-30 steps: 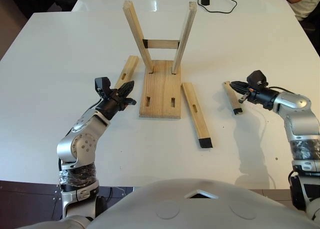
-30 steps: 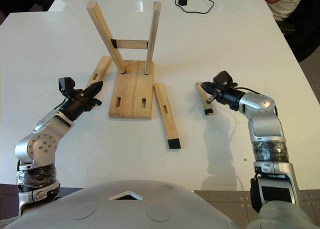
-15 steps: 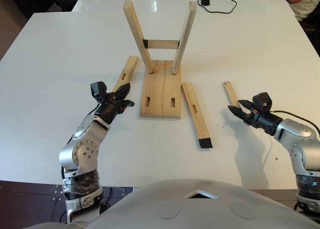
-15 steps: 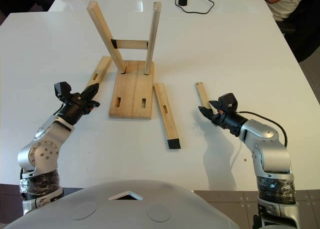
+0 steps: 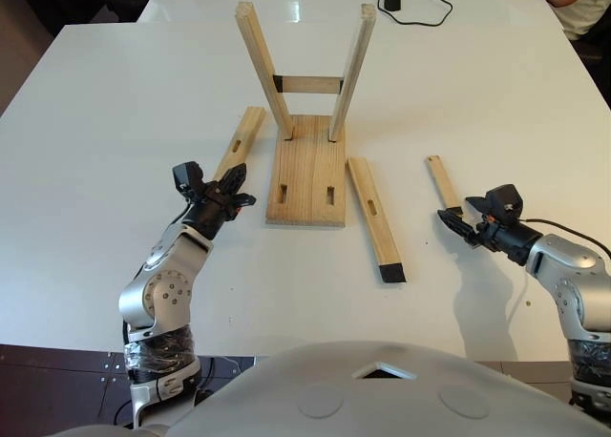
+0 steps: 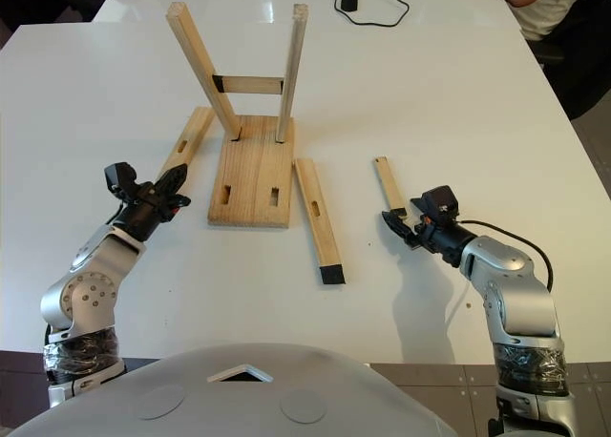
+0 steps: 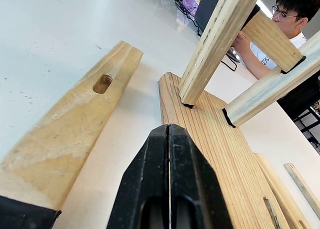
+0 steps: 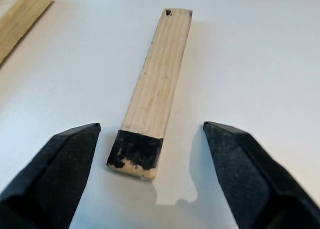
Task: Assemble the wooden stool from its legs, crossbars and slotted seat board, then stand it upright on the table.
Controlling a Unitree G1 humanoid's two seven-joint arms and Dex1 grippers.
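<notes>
Seat board (image 5: 307,170) is lying flat mid-table (image 5: 115,103), slots facing up. Two legs (image 5: 264,70) are standing in its far slots, leaning apart toward the top, w/ a crossbar (image 5: 309,84) joining them partway up. Near pair of slots is showing as open holes. Loose leg (image 5: 241,141) is lying just left of the board, roughly parallel to it. Second loose leg (image 5: 374,218), black-tipped at its near end, is lying just right of the board. Short crossbar (image 5: 442,181), black at its near end, is lying further right, well apart from the board. L gripper (image 5: 237,184) is sitting low by the board's near-left corner, beside the near end of the left-hand leg, fingers pressed together, gripping nothing. R gripper (image 6: 396,229) is sitting just short of the small bar's black end, fingers (image 8: 65,159) spread wide either side of it, not touching it.
</notes>
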